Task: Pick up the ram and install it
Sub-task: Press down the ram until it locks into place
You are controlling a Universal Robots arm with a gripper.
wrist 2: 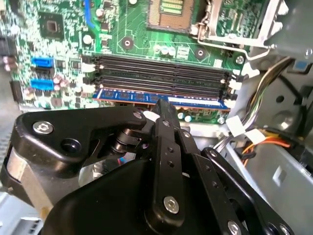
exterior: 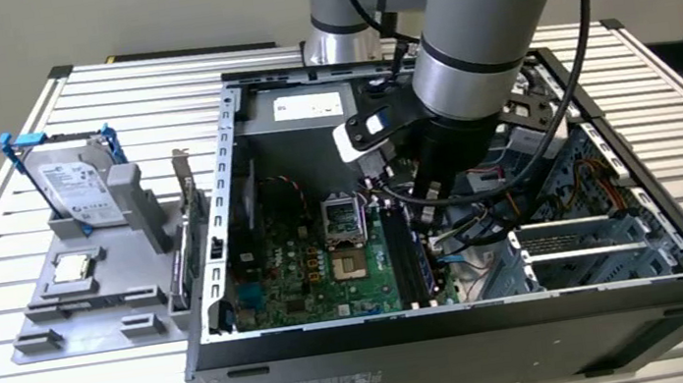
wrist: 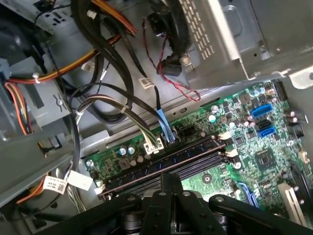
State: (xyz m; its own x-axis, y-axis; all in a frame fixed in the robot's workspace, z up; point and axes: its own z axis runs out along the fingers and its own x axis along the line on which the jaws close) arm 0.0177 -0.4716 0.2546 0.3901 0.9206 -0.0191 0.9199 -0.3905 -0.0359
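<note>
Over the motherboard's (wrist 2: 146,29) outermost slot, your gripper (wrist 2: 164,108) pressed closed fingertips onto the seated ram (wrist 2: 127,96) to lock it in.

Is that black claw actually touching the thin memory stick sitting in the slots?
Touching, it seems: in the second wrist view the gripper tip sits right on the ram's top edge in the slot nearest the camera, with no gap visible between them.
</note>
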